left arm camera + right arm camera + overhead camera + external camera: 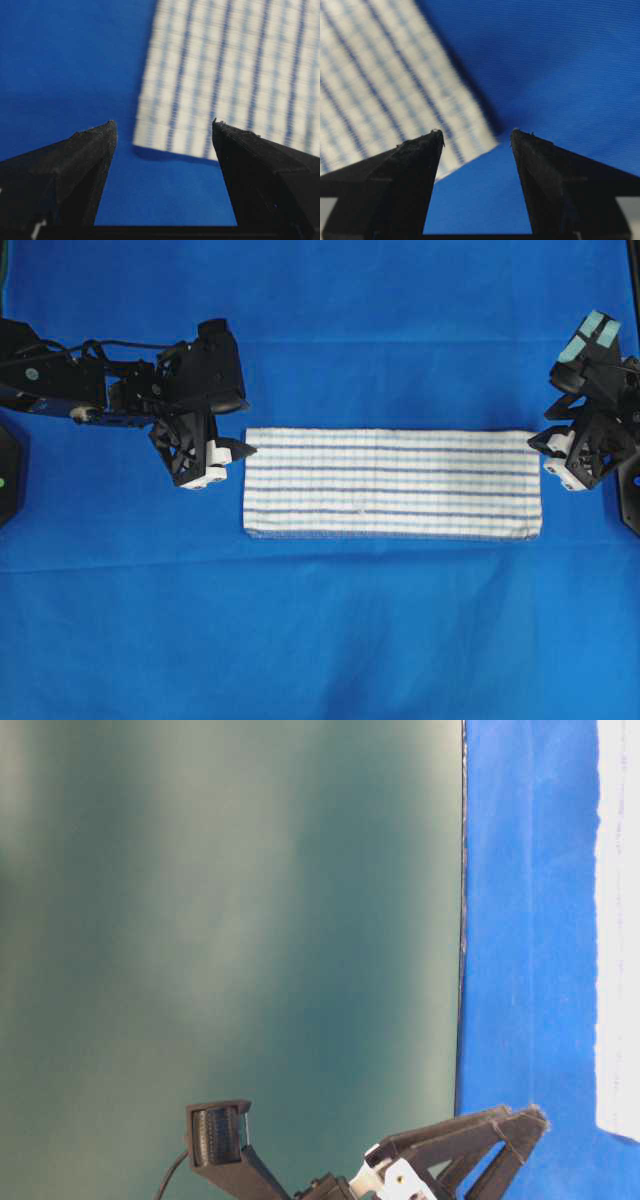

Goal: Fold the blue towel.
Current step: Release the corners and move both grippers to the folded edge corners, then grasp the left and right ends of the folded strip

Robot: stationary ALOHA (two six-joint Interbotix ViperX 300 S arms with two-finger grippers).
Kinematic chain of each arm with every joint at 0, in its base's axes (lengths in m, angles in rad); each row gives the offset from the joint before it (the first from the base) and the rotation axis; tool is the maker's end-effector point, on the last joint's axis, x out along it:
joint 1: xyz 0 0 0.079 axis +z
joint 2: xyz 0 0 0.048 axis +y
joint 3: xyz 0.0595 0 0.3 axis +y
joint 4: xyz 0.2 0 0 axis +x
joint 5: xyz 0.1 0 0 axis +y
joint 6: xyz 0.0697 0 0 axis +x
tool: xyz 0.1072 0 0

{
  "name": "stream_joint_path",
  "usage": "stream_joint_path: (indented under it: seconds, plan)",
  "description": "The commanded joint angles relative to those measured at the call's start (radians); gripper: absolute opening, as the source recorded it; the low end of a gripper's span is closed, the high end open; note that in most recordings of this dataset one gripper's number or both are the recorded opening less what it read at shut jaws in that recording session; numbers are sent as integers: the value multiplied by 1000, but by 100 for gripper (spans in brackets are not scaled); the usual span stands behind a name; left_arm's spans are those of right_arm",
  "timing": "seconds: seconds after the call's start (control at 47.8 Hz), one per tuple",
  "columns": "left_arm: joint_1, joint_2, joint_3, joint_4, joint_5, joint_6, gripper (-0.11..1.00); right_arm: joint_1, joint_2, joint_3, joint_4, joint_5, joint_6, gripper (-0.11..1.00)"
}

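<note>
Blue-striped white towel [392, 483] folded flat (no legible writing); left gripper [232, 462], right gripper [550, 453] jaws apart, empty.

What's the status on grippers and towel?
Left gripper open, empty. Right gripper open, empty. Blue-striped white towel folded flat between them. Nothing obstructing.

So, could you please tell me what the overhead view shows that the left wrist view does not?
Only the overhead view shows the whole towel as a long flat strip, plus both arms: the left gripper off its left end, the right gripper at its right end, both open and empty. Only the left wrist view shows, close up, the gap between the left gripper's fingers, with a towel corner beyond it. Both show the striped towel on the blue tablecloth.
</note>
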Motion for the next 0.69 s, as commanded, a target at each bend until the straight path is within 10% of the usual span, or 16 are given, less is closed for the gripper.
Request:
stream_joint_path:
  seconds: [0.0,0.669]
  plan:
    - [5,-11,-17,2,-12,3,70,-5,20,-15,-9,-8,0,61]
    - [52,201,-37,2,-98,-3,69,-60,301,-15,-75,-199,-3,63]
